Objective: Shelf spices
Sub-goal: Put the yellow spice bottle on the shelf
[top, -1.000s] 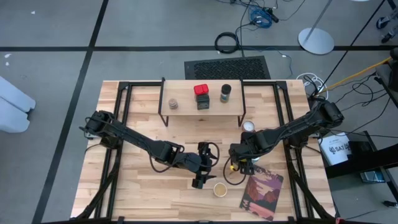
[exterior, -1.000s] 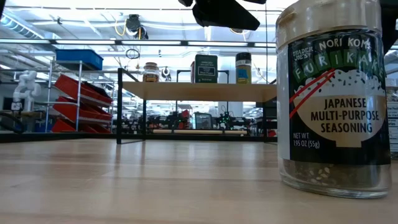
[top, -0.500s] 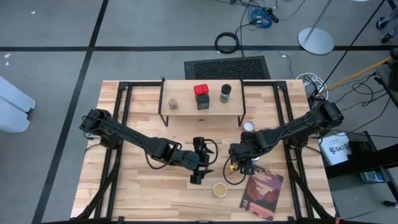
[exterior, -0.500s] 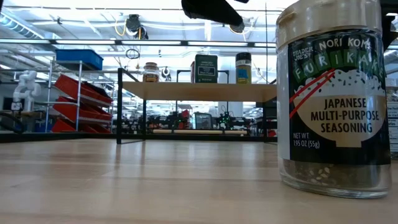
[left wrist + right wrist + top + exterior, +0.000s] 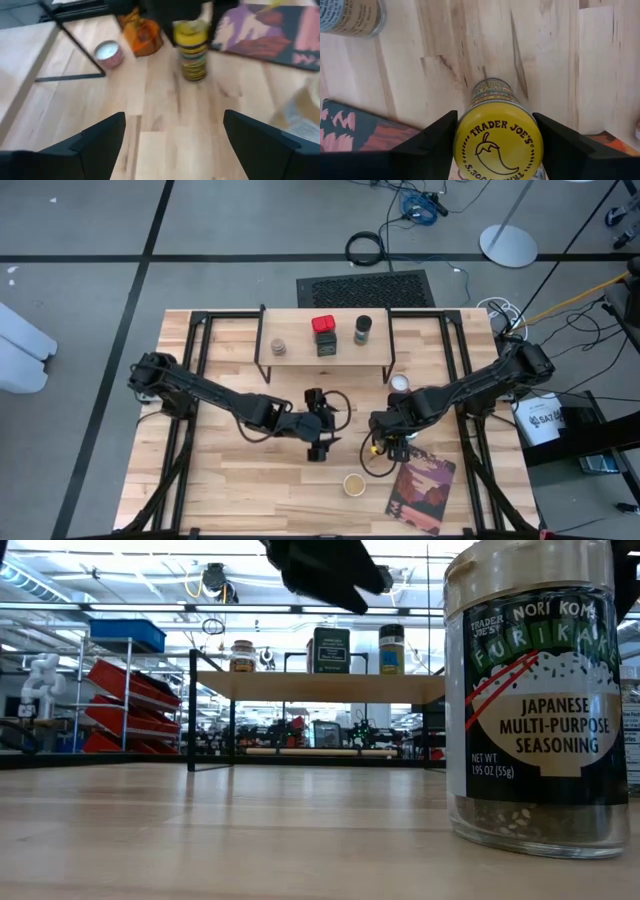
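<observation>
Pale planks made up the surface (image 5: 220,480), with the shelf (image 5: 325,348) standing toward its far edge and already carrying three spices: a small jar (image 5: 278,347), a red-topped tin (image 5: 323,326) and a dark-lidded jar (image 5: 362,328). Four more waited below, so the job looked roughly half done.

The right tool (image 5: 496,131) sat straddling the yellow-lidded jar (image 5: 498,143), fingers pressed to either side of its lid, apparently gripping it for lifting. The left tool (image 5: 172,135) hovered mid-surface with fingers apart and nothing between them, aimed toward that same jar, probably getting into position to take it from the right tool. A tan-lidded seasoning jar (image 5: 353,484) stood near the book (image 5: 420,490).
</observation>
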